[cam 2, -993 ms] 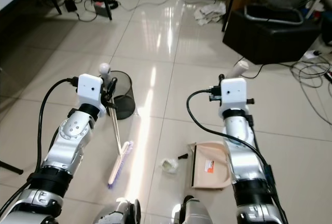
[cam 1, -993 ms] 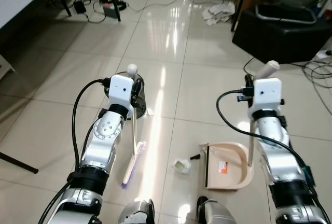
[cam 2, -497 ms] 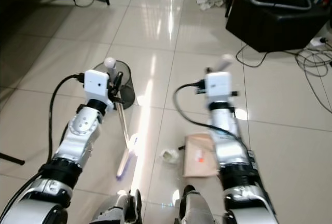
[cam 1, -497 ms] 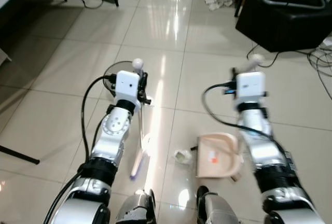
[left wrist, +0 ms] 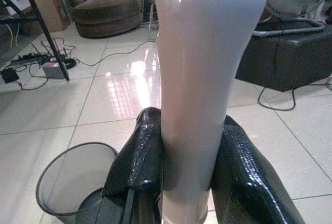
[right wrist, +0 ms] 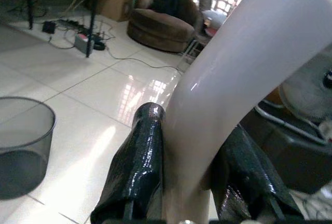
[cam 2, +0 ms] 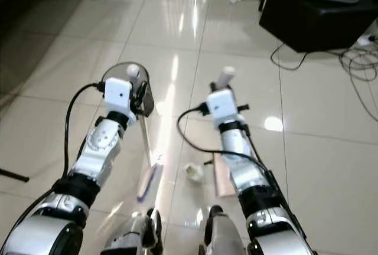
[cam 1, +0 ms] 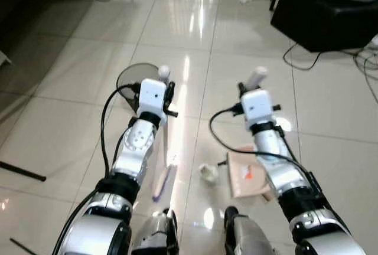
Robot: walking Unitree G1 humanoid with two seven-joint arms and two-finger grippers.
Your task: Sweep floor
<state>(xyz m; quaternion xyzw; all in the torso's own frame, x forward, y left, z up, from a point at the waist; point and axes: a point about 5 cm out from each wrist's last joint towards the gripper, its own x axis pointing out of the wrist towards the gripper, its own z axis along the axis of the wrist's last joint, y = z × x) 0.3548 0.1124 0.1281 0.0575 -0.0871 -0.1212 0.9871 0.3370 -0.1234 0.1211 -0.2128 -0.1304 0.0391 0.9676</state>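
Left wrist view has the left gripper (left wrist: 189,175) clamped tight on the white broom handle (left wrist: 199,79), its purple bristle head (cam 1: 163,182) resting on the near tiled floor (cam 1: 71,78). To the right, the right gripper (right wrist: 189,177) grips the beige dustpan handle (right wrist: 244,73), with the dustpan (cam 1: 245,175) flat on the tiles. A crumpled scrap (cam 1: 207,172) lies between bristles and dustpan; a mesh bin (cam 1: 131,81) stands farther left.

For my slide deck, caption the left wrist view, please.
Left gripper clamps the broom handle above a mesh wastebasket on glossy tile.
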